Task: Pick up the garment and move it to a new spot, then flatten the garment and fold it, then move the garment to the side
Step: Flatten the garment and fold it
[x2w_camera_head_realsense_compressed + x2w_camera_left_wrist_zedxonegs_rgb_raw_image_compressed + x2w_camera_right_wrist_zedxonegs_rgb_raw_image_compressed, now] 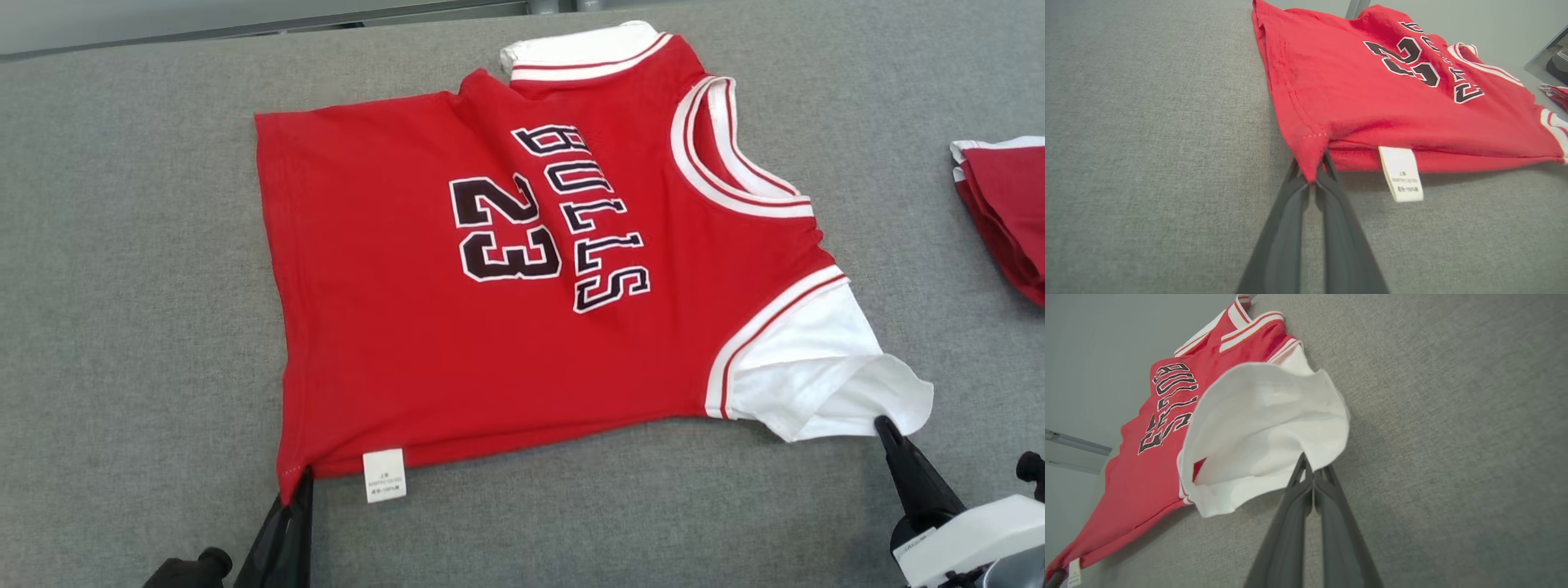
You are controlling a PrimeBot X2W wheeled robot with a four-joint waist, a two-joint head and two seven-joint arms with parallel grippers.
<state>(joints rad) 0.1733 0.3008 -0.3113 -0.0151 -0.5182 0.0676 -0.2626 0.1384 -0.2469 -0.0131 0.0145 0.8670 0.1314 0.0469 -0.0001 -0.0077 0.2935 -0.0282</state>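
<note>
Grey felt table [122, 286]: jersey [490, 327] lies lengthwise left-right; left gripper [305, 475] pinches its hem corner [286, 464], right gripper [882, 424] its white sleeve [816, 367].

Print on the white tag [384, 474] is way too tiny to read. The jersey [490, 327] drapes its red hem corner over the left gripper [304, 480] tips, so the actual pinch is covered. Not so with the right gripper [886, 426], whose tip shows over the white sleeve's edge. A second red garment [1008, 212] is chopped off by the head view's right edge. There's a dark thing [1560, 61] in the left wrist view's corner, no clue what it is.
</note>
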